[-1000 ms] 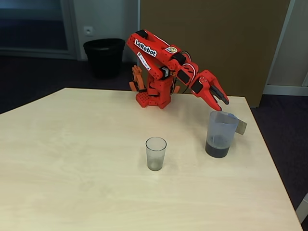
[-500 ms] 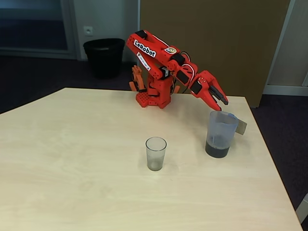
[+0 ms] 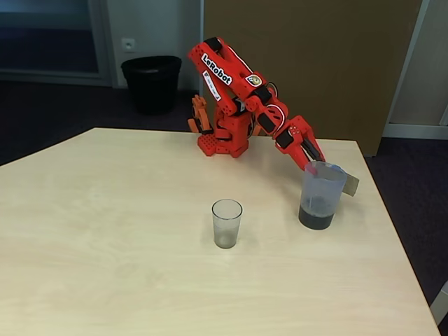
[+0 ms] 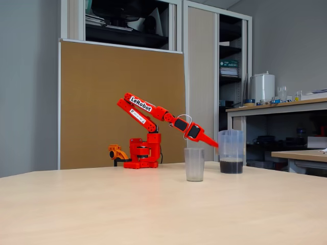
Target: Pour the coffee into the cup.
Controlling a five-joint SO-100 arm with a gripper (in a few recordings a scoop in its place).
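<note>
The cup (image 3: 227, 222) (image 4: 194, 164), a small clear tumbler, stands upright near the table's middle. To its right in both fixed views stands a taller translucent jug (image 3: 322, 189) (image 4: 231, 148) with a handle, and the dark coffee (image 3: 316, 218) (image 4: 231, 167) fills its bottom. My red gripper (image 3: 313, 164) (image 4: 215, 145) slopes down to the jug's rim on the side facing the arm. Its fingers look slightly parted, so it is open with nothing held. Whether a fingertip touches the rim is unclear.
The arm's red base (image 3: 222, 143) sits at the table's far edge. The table's right edge (image 3: 392, 231) runs close to the jug. A black bin (image 3: 151, 80) stands on the floor behind, and a brown board (image 4: 120, 102) rises behind the arm.
The arm has stretched forward and dipped, bringing the gripper from above the jug down to its rim. Cup and jug have not moved.
</note>
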